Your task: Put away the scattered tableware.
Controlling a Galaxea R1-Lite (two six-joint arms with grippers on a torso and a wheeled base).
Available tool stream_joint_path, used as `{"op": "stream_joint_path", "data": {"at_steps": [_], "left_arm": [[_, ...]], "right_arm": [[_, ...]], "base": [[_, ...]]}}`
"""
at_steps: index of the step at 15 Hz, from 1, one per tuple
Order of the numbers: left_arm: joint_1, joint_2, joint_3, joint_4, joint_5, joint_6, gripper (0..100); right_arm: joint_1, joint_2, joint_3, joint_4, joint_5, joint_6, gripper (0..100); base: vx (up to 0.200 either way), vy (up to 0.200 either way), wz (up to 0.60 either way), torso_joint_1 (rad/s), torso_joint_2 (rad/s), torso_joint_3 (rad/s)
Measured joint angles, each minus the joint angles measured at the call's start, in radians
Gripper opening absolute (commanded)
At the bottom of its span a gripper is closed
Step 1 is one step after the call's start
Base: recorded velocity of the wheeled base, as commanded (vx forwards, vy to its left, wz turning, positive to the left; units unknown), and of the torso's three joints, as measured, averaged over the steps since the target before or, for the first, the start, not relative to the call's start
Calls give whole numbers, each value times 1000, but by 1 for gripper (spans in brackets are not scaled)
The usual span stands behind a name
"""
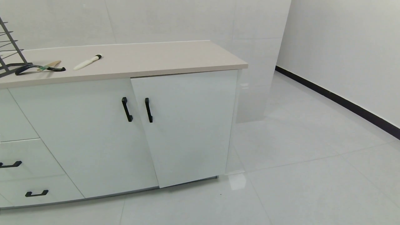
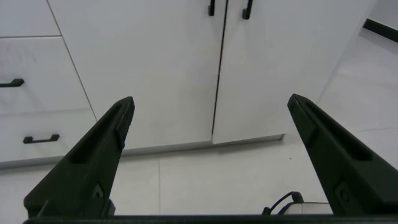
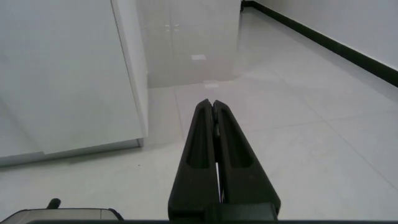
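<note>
- Where the countertop [image 1: 156, 57] runs leftward, we see a white utensil [image 1: 87, 62], a black utensil [image 1: 40, 68] and a cut-off wire rack [image 1: 9, 50].
- Our left gripper [image 2: 211, 101] gapes empty; right gripper [image 3: 214, 104] pinched together, holding nothing.

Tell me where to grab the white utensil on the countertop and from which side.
Probably mid-shaft, from straight above, pinching across the narrow width: the white utensil lies flat on the countertop, apart from the black utensil, with its long sides free.
</note>
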State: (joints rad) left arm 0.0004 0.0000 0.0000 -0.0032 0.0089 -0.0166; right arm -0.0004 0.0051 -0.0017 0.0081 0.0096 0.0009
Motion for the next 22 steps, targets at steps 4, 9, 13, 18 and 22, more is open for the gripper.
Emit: {"op": "stream_joint_path", "data": {"at_steps": [4,9,13,18,22], "left_arm": [[0,0,0,1,0,1,100],[-2,0,0,1,0,3,100],[-2,0,0,0,0,2,100],[0,0,0,0,0,1,100],[0,0,0,0,0,1,100]], "right_arm": [[0,0,0,-1,0,-1,0],[-2,1,0,-4,1,-1,0],[-2,1,0,-3,0,-1,0],[-1,1,0,-2,0,0,0],[-1,2,0,-3,0,1,0]], "base": [[150,200,0,2,0,2],[0,80,600,3,3,2],[0,0,600,2,6,2],[0,80,360,1,1,0],[0,200,0,4,2,4]]}}
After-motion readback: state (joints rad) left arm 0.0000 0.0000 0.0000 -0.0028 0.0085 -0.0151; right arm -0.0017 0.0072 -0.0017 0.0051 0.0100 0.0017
